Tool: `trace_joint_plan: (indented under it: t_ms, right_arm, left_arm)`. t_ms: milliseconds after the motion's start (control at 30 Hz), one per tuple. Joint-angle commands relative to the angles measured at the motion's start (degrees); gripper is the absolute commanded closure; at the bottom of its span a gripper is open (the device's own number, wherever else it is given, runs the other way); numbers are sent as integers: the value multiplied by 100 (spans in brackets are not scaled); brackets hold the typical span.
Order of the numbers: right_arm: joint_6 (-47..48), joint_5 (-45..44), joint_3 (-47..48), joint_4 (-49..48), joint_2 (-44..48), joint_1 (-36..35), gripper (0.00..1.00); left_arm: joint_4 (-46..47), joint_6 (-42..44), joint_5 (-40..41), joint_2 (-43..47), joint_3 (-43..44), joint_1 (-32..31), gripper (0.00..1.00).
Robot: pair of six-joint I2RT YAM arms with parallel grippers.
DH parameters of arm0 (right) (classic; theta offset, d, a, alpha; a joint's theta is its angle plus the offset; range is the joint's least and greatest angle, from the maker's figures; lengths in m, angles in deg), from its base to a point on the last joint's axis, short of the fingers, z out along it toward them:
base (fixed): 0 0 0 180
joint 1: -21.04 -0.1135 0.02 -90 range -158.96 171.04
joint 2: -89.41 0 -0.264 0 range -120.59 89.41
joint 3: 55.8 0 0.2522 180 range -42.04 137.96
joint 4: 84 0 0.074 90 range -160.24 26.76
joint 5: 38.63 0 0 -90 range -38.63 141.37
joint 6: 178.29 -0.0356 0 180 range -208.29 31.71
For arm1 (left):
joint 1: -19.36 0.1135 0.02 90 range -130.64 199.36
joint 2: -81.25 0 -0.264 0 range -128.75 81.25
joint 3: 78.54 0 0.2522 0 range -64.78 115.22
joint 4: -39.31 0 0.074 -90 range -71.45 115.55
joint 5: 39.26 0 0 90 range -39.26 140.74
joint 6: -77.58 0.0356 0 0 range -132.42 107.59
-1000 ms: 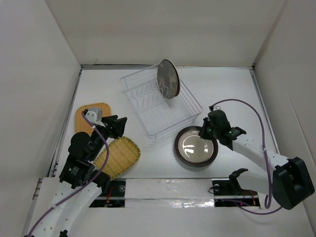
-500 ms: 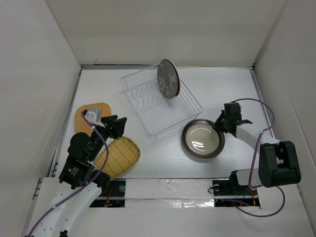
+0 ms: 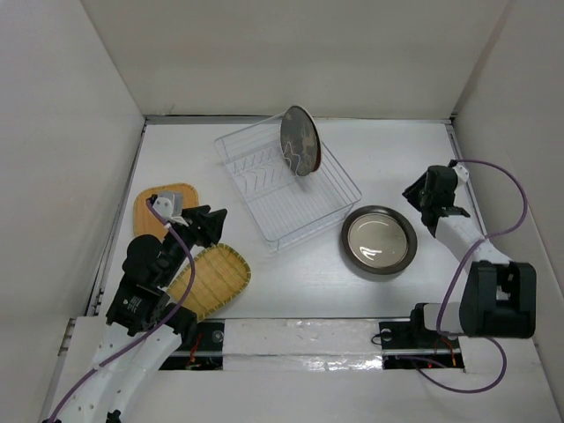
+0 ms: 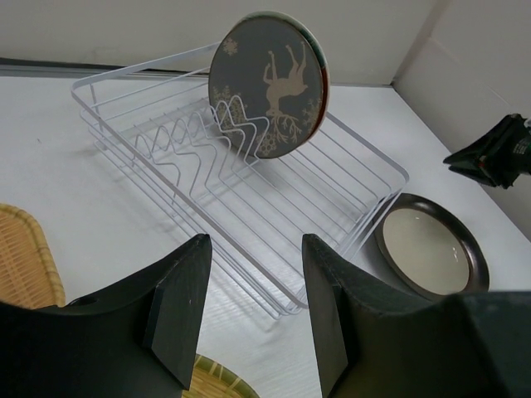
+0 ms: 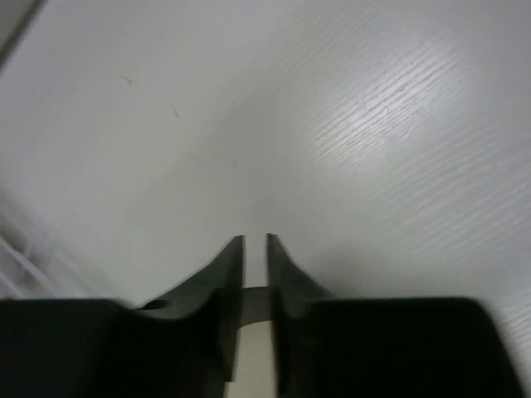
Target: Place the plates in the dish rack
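a: what's the biggest thing on the table [image 3: 291, 286]?
b: the dish rack [image 3: 291, 198], toward 12 o'clock and turned askew. one plate stands on edge at the rack's 12 o'clock end, tilted among the prongs: the grey deer plate [image 3: 300, 141].
a: and the other plates?
b: flat on the table. the shiny dark plate [image 3: 379, 240] lies at 4 o'clock of the rack, just beside its corner. the yellow woven plate [image 3: 216, 278] lies at 7 o'clock. the orange woven plate [image 3: 150, 211] lies at 9 o'clock, partly hidden by the left arm.
a: the claws?
b: the left claw [image 4: 255, 245] hovers at 8 o'clock of the rack, jaws moderately apart and gripping nothing. the right claw [image 3: 416, 192] sits at 2 o'clock of the shiny plate, not touching it. its jaws leave only a thin slit, with the shiny plate's dark rim and pale middle showing through and nothing held.
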Motion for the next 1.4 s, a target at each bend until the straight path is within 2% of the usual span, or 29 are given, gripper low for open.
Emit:
trace_joint_plan:
  t_ms: [0,100,200,367,467,767,867,900,967,1000,1167,1200,1233,1367]
  right_arm:
    - [-213,-95,-653,-87,1165,74,50]
    - [-328,115,-1339,563,2135,407,27]
    - [-328,624,-1684,1275,2665,620,19]
    - [-513,1440,-2036,1988,2992,726,18]
    - [-583,1862,-2080,2068,2651,726,18]
    - [-460,2243,-1940,2094,1517,726,18]
    - [-688,2199,-2036,1787,1243,787,31]
    - [-758,2155,-2115,1682,1260,787,43]
    - [-864,2067,-2221,1619,1462,944,56]
    - [-882,1989,-2221,1654,1558,945,66]
    - [-750,1576,-1837,2101,2165,998,85]
    - [-689,1383,-1713,2207,2218,1059,95]
    - [-532,1312,-1572,2365,2280,1060,99]
    - [-127,970,-843,2673,2553,1130,100]
  left_arm:
    - [244,11,7,71,24,-36,55]
    - [261,3,-55,115,7,-36,55]
    - [270,-6,-134,159,6,-36,55]
    - [279,-6,-204,247,-2,-36,55]
    - [270,-15,-187,299,-2,-36,55]
    - [244,-6,-99,379,6,-36,55]
    - [244,-6,-47,379,15,-36,55]
    - [244,-6,-55,361,7,-36,55]
    - [244,-6,-73,326,15,-36,55]
    - [261,-6,-81,300,7,-36,55]
    - [252,2,-73,273,6,-36,55]
    - [244,-6,-55,273,6,-36,55]
    - [244,-6,-38,273,15,-36,55]
    - [244,2,-29,220,15,-36,55]
